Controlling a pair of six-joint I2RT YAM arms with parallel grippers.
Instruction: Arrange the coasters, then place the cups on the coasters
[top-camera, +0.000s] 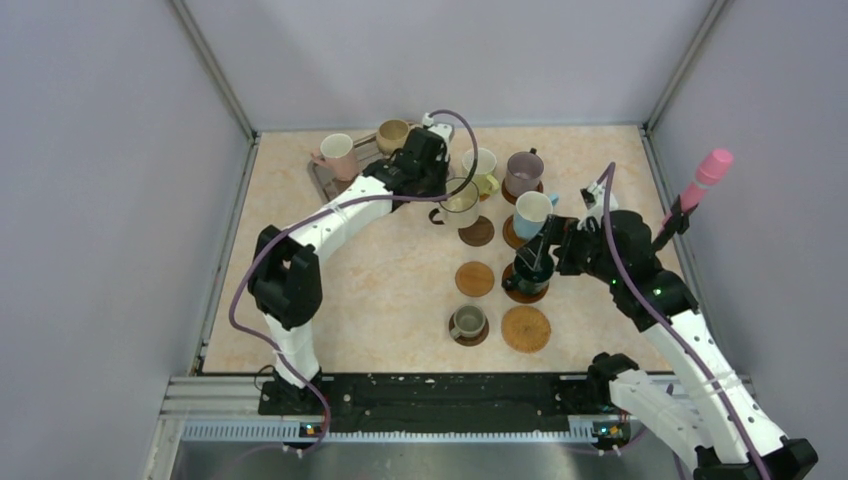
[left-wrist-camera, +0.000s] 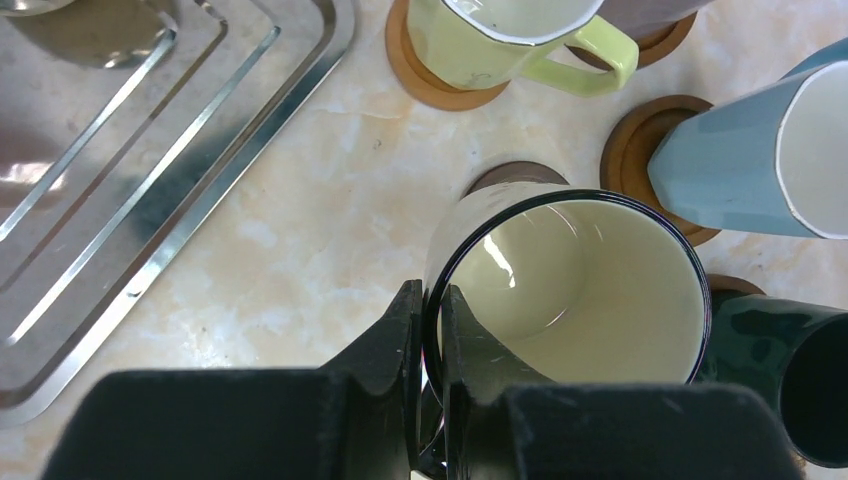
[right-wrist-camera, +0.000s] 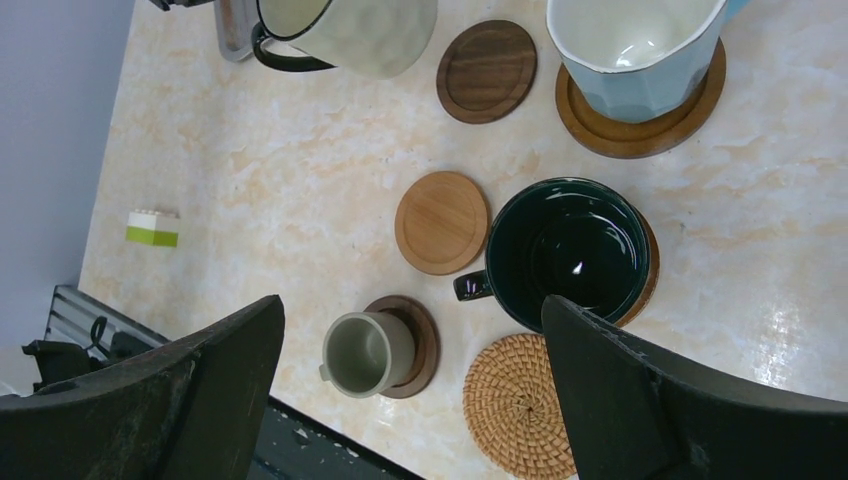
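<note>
Two coasters lie nearest the bases: a dark coaster (right-wrist-camera: 427, 340) under the small grey-olive cup (top-camera: 468, 322), and a bare woven coaster (top-camera: 526, 328) just beside it.

Next row: bare light wood coaster (top-camera: 474, 278). The dark teal cup (top-camera: 528, 270) sits on its coaster, with the right gripper (top-camera: 548, 252) over it, jaws spread wide and empty.

Beyond: bare brown coaster (top-camera: 477, 231); light blue cup (top-camera: 531, 213) on a coaster. The left gripper (left-wrist-camera: 430, 305) pinches the cream cup (left-wrist-camera: 570, 290) by its rim, just past that brown coaster.

Farther: yellow-green cup (top-camera: 483, 168) and mauve cup (top-camera: 523, 173), each on a coaster.

Farthest: pinkish-white cup (top-camera: 338, 155) on the metal tray (left-wrist-camera: 200, 170), tan cup (top-camera: 392, 134) at its far edge.
</note>
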